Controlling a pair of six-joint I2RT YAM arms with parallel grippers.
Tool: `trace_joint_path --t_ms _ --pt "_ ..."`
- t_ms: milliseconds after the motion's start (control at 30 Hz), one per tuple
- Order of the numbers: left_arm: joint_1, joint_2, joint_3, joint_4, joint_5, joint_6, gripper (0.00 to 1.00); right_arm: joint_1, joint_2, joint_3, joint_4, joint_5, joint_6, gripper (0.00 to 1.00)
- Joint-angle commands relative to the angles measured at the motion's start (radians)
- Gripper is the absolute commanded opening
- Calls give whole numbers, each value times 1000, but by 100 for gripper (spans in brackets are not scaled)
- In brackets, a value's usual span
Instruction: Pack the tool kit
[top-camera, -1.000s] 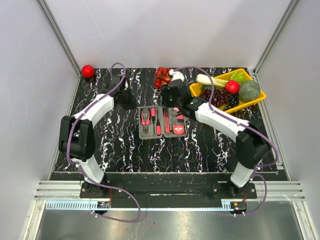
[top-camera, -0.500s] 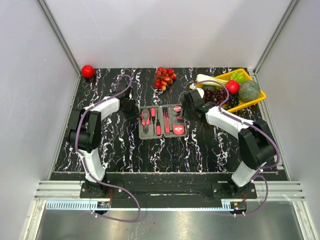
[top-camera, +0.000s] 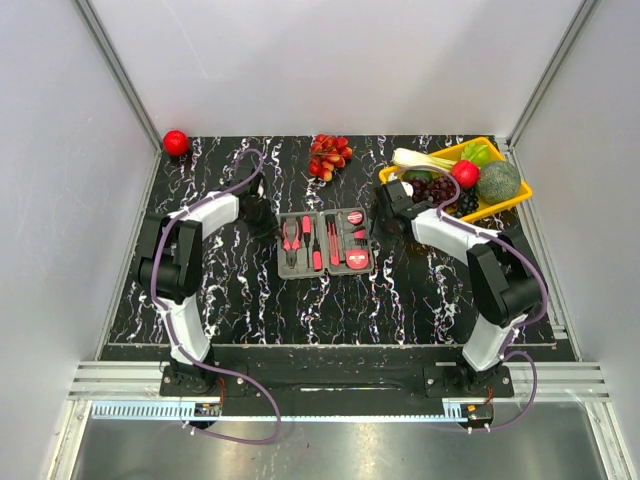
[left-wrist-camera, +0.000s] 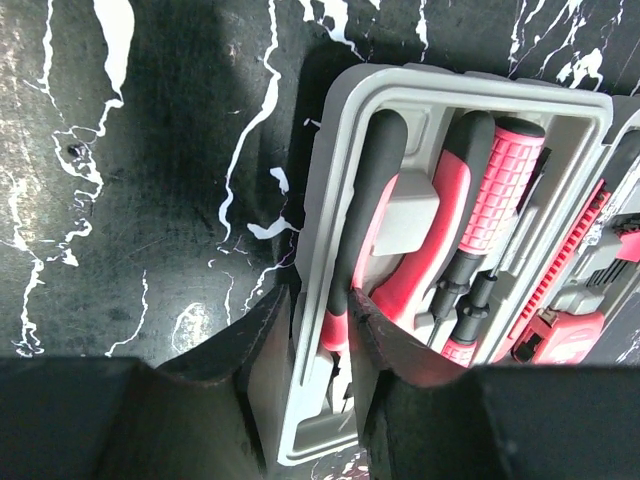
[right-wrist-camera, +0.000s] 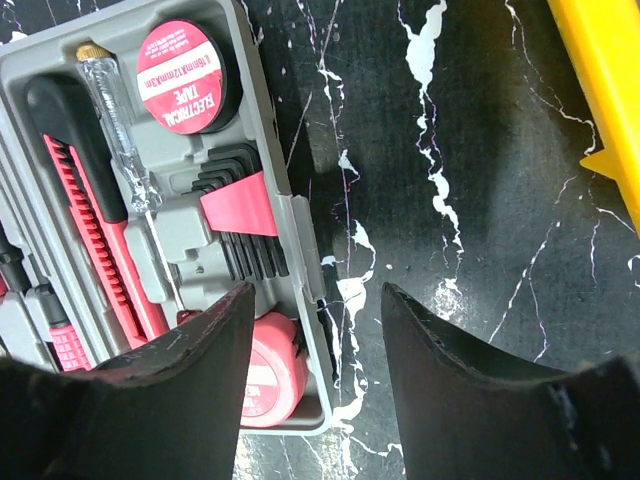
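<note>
Left end effector (left-wrist-camera: 318, 315): narrowly parted; my fingers straddle the left wall of the tool kit (left-wrist-camera: 330, 180) and seem to pinch it, though the contact is partly hidden.
Tool kit: lies open mid-tabletop (right-wrist-camera: 480, 250), with the pliers (left-wrist-camera: 445, 190) in its left compartment.
Right end effector (right-wrist-camera: 318, 300): wide apart and holding nothing, astride the kit's right edge, one finger above the tape measure (right-wrist-camera: 270, 385).
Yellow tray (right-wrist-camera: 600, 80): further right.

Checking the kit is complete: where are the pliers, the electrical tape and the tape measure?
pliers (left-wrist-camera: 447, 200): left wrist view, red handle.
electrical tape (right-wrist-camera: 182, 76): right wrist view, red label.
tape measure (right-wrist-camera: 270, 385): right wrist view, red casing.
</note>
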Motion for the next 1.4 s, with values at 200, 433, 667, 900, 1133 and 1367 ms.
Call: trace_joint_path --t_ms 200,433,667,900,1133,1367 --pt "-21 106 46 -105 -137 48 17 -50 58 29 62 -53 -19 57" --pt "-40 132 62 -131 -175 60 11 -61 107 84 74 -92 -78 40" --pt "-43 101 83 -131 -173 56 18 -61 105 147 6 -87 -109 17" --pt "-43 41 88 -137 -187 22 39 -61 76 185 -43 -76 -132 0" --pt "-43 -63 86 -122 -201 2 61 -59 50 259 -104 -64 -149 0" --pt "-32 -147 54 -91 -227 -45 61 -59 36 351 -167 -52 -154 0"
